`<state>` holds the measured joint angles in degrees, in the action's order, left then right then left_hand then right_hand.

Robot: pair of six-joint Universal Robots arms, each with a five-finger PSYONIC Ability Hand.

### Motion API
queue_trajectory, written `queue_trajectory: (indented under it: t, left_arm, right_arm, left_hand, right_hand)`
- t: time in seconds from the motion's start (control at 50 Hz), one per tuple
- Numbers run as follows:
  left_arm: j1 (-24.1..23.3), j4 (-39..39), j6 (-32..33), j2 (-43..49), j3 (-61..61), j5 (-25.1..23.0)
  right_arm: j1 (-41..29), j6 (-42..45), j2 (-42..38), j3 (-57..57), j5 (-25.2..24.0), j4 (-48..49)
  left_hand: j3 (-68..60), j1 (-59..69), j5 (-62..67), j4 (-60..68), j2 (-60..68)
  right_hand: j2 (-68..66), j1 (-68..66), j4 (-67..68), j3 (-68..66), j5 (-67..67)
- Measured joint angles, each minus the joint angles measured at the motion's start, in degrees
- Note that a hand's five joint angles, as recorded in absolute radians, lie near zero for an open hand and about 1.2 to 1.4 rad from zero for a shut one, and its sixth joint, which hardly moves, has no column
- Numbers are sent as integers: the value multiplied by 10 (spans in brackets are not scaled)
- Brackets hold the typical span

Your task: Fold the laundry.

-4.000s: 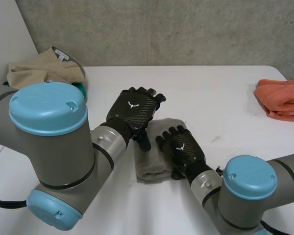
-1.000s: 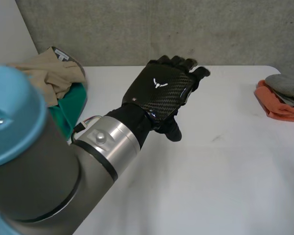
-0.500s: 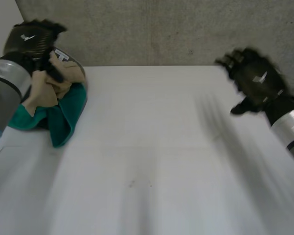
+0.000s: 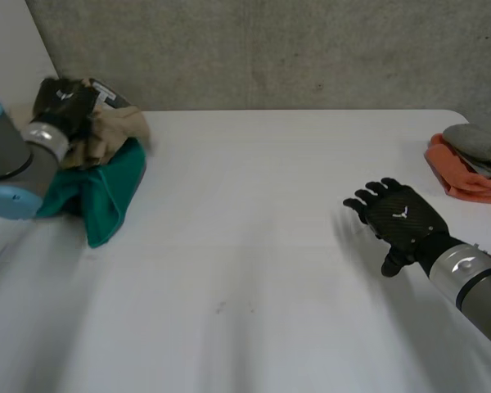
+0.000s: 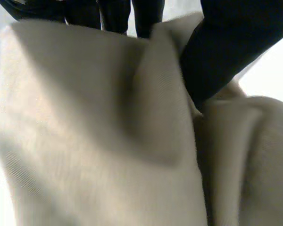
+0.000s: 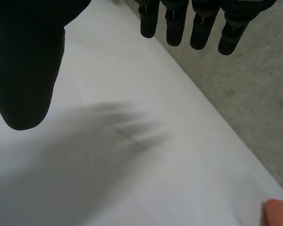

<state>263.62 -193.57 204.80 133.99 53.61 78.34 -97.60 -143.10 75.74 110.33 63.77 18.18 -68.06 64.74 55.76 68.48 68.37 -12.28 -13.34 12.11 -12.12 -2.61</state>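
Pick-up step, I'd say: at ten o'clock the left hand (image 4: 61, 102) has fingers (image 5: 114, 16) clamped on the beige garment (image 4: 119, 124) atop the green cloth (image 4: 106, 192), the right hand (image 4: 401, 217) hovers at four o'clock, fingers (image 6: 175, 23) apart, and next that garment needs hauling to the surface (image 4: 245, 270) centre.

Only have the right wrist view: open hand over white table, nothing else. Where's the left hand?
Observer: The left hand is at the far left corner of the white table, on a crumpled beige cloth that lies over a green cloth.
Operator: Holding anything?
Observer: Yes. The left wrist view shows its thumb and fingers pinching a fold of the beige cloth.
Operator: Orange bit at the edge of my view?
Observer: A folded orange cloth at the table's far right edge, with a folded grey cloth on top of it.
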Motion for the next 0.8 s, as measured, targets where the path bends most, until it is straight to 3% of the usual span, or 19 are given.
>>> queue_trajectory:
  t: [0.14, 0.22, 0.32, 0.44, 0.46, 0.58, 0.72, 0.8]
  left_arm:
    - [-93, -10, -89, -120, 86, -31]
    - [-171, -14, -129, -177, 150, -92]
    - [-249, -9, -131, -193, 219, -174]
    - [-295, -1, -99, -182, 263, -214]
    - [-303, 7, -79, -175, 272, -218]
    - [-306, 76, -6, -174, 286, -212]
    - [-301, 173, 23, -227, 301, -162]
    - [-303, 195, -33, -284, 329, -79]
  right_arm:
    - [7, -6, 29, -5, 34, 3]
    - [12, -22, 46, -9, 67, 5]
    - [25, -55, 53, -12, 84, 5]
    - [42, -81, 53, -15, 83, 4]
    - [46, -85, 53, -17, 82, 3]
    - [47, -88, 53, -25, 74, -7]
    - [41, -88, 55, -47, 53, -61]
    - [28, -100, 54, -64, 38, -126]
  left_hand:
    - [0, 4, 9, 0, 0]
    - [0, 9, 11, 0, 1]
    - [0, 9, 12, 0, 1]
    - [41, -25, -22, -44, -42]
    - [169, -160, -146, -174, -173]
    - [418, -398, -404, -429, -425]
    - [429, -398, -418, -444, -435]
    - [429, -398, -418, -444, -435]
  right_hand:
    - [0, 0, 0, 0, 0]
    - [0, 0, 0, 0, 0]
    - [0, 0, 0, 0, 0]
    - [0, 0, 0, 0, 0]
    - [0, 0, 0, 0, 0]
    - [0, 0, 0, 0, 0]
    - [0, 0, 0, 0, 0]
    - [0, 0, 0, 0, 0]
